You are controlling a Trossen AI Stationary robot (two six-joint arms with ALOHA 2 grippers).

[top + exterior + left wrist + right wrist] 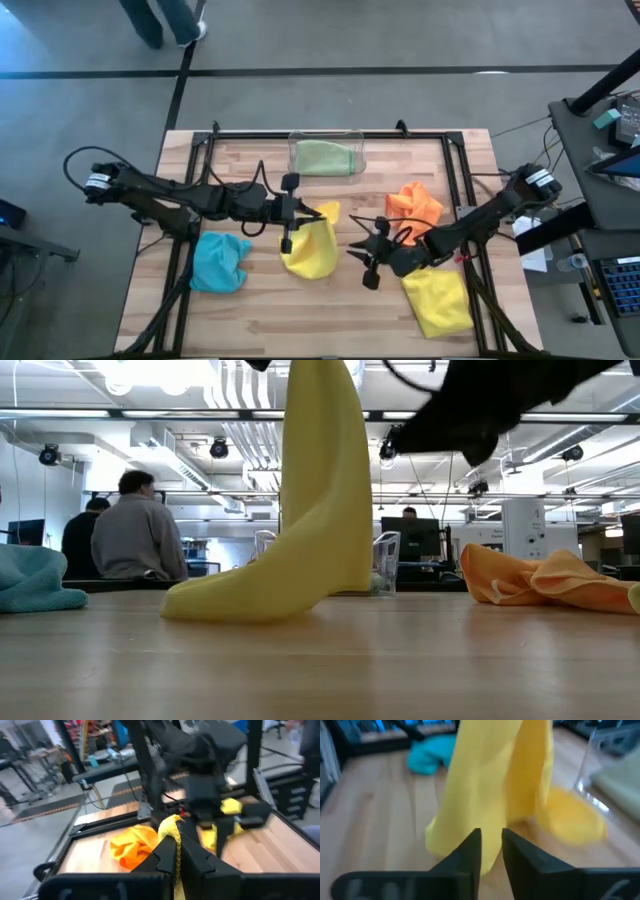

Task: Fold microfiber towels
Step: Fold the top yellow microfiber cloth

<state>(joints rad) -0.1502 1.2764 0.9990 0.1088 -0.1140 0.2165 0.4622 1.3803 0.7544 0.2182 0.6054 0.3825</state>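
Five towels are in play, and we see them spread so that each can be reached without dragging another: the light blue towel (220,262) lies crumpled at the left, the orange towel (414,205) sits bunched toward the right rear, the second yellow towel (440,302) lies flat at the right front, and the pale green towel (325,157) rests inside the clear plastic bin (357,142) at the back edge of the table (300,320). The yellow towel (312,243) in the middle is the one being worked. The left gripper (318,212) has its fingers pinched tight on that towel's upper corner, and in the low view the cloth hangs as a tall column with only its lower end pooled on the wood; we judge it is lifted this way so its weight draws it straight and a free edge shows. The right gripper (366,262) is just beside the hanging cloth, its fingers (470,851) standing narrowly apart with nothing between them, aimed at the lower part of the towel. We take this as the approach to a second corner, so the two arms can stretch the cloth flat before folding. No towel outside the bin looks neatly folded yet, so we judge the task is at an early stage.
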